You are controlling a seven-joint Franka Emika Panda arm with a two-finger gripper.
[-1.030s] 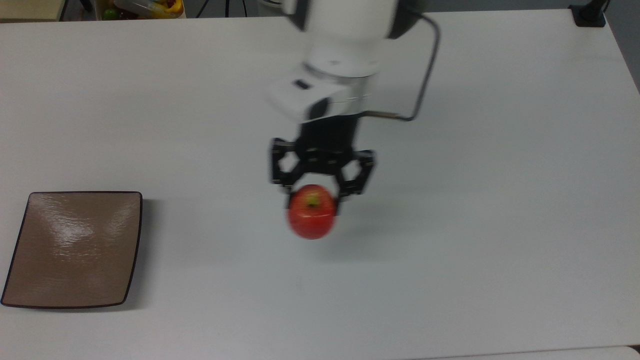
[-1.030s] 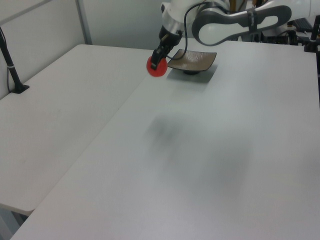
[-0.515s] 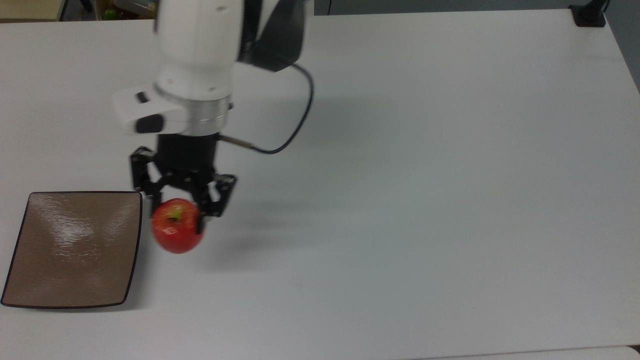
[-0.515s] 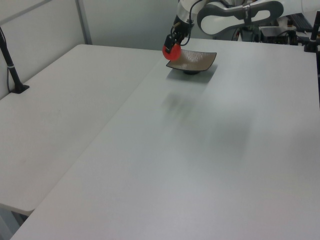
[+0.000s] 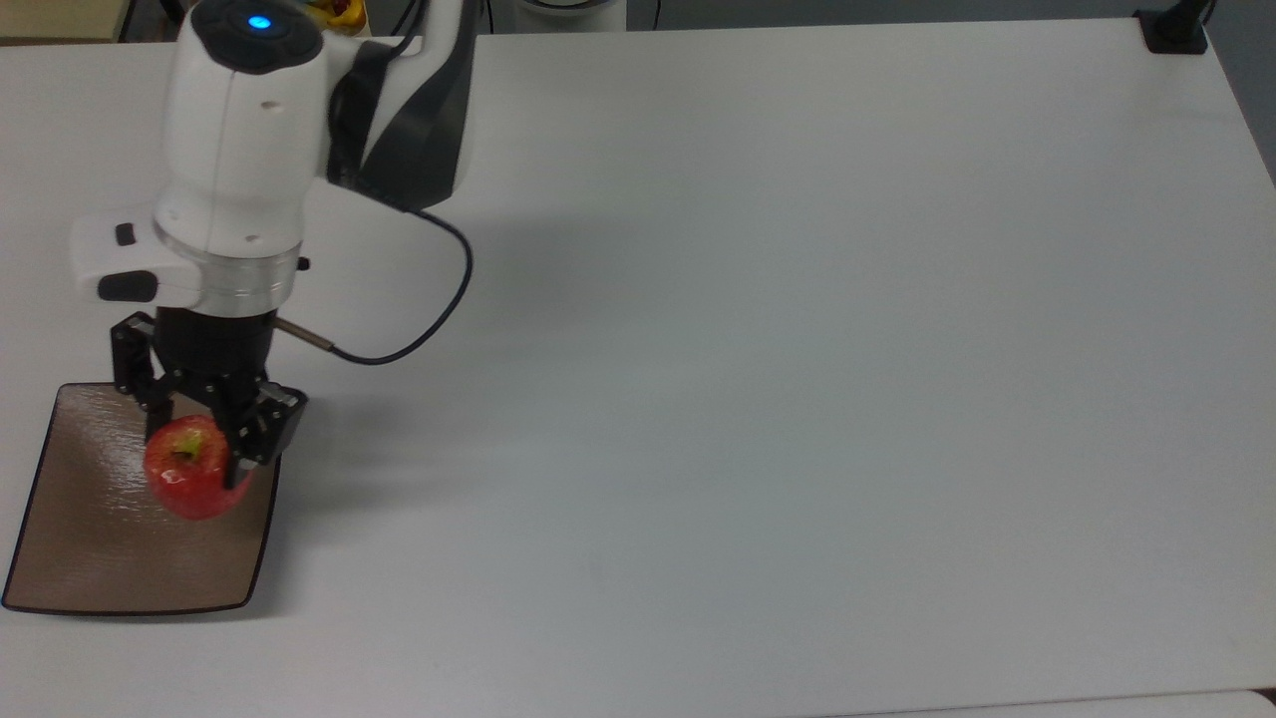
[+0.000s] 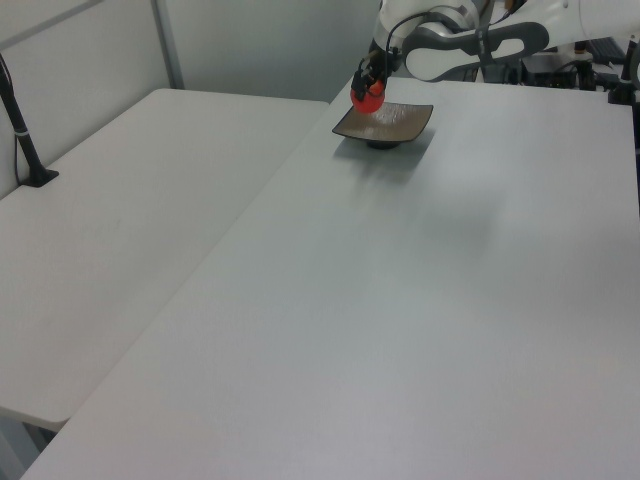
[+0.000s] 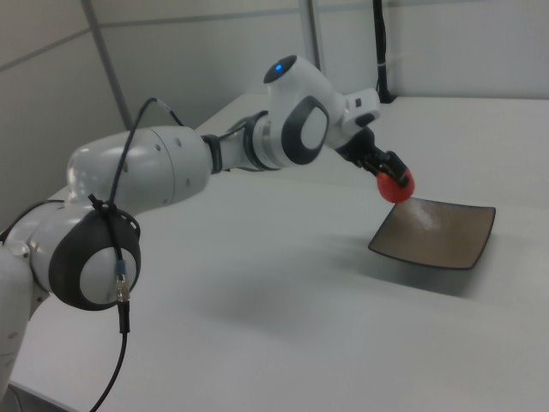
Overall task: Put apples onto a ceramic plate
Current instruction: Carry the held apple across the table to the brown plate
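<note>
A small red apple [image 5: 189, 479] with a yellow-green stem hollow hangs in the air, my gripper [image 5: 194, 454] shut on it from above. It hovers over the right part of the square tan-brown ceramic plate [image 5: 90, 538] at the top view's lower left. In the left view the apple [image 6: 368, 96] is above the plate [image 6: 392, 122] at the far end of the table. Seen from the right view, the apple [image 7: 395, 184] is held over the far left corner of the plate [image 7: 442, 236], with a gap of air between them.
The white table [image 5: 797, 399] stretches wide to the top view's right. A black post base [image 5: 1176, 30] stands at its far right corner. A second table [image 6: 110, 230] adjoins in the left view, with a black stand [image 6: 25, 150] on it.
The arm has carried the apple from mid-table to the top view's left, from beside the plate's right edge to above the plate. The grip has stayed shut.
</note>
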